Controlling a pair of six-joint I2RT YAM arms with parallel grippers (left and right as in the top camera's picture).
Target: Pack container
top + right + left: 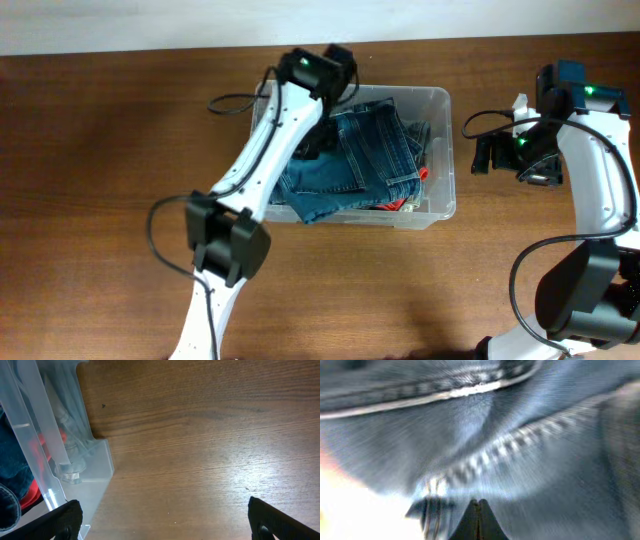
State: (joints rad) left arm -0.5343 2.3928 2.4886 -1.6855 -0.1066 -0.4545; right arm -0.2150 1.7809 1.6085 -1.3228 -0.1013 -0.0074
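The clear plastic container (441, 150) stands at the table's middle back, filled with folded blue jeans (365, 150) over something red (425, 173). My left gripper (322, 140) is moving above the denim on the container's left side; its fingertips (479, 506) are shut together with nothing visible between them. My right gripper (485, 155) is open and empty just right of the container, above bare table (165, 517). The container's wall (55, 460) shows at the left of the right wrist view.
The brown wooden table (90, 180) extends around the container. A cable (232, 100) loops near the left arm's upper link. The right arm's base (585, 300) stands at the front right.
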